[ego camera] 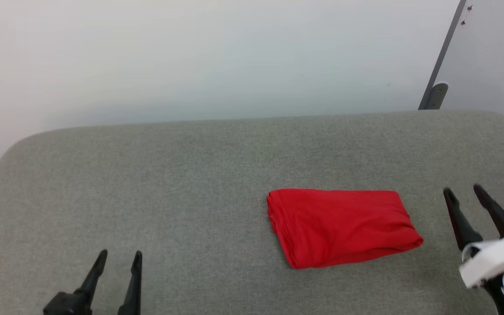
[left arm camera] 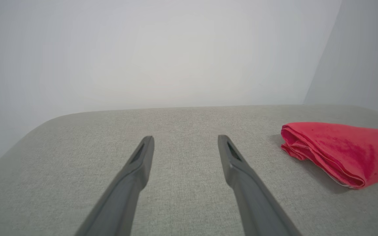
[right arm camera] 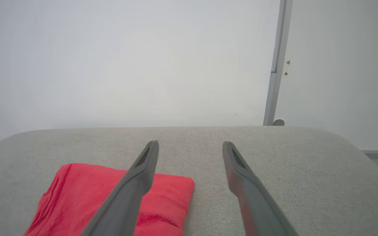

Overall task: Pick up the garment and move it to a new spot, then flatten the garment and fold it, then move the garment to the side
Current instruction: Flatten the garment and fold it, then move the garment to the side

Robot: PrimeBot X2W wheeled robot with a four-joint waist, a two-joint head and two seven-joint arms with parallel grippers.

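Head view: we look down on the garment [ego camera: 344, 227], folded into a compact red rectangle that lies flat on the worktop [ego camera: 190, 175], right of centre and towards the near edge. Stacked fold edges show along its left end; its right end is a smooth, rounded fold. We see red cloth on every visible face.

Just to the garment's right, and apart from it, the right gripper [ego camera: 463, 190] hangs above the worktop, its 2 dark fingers spread with nothing between them. A white part of the wrist sits behind them. In the right wrist view, 1 of these fingers crosses in front of the middle of the garment, and we cannot tell its height above the cloth.

Well apart, at the lower left, the left gripper [ego camera: 120, 254] also has its 2 fingers spread and empty; its wrist view places the garment off to the right.

Grey woven fabric covers the worktop, which has rounded far corners. Behind it stands a pale wall [ego camera: 190, 57] with a grey upright strip [ego camera: 446, 48] at the right.
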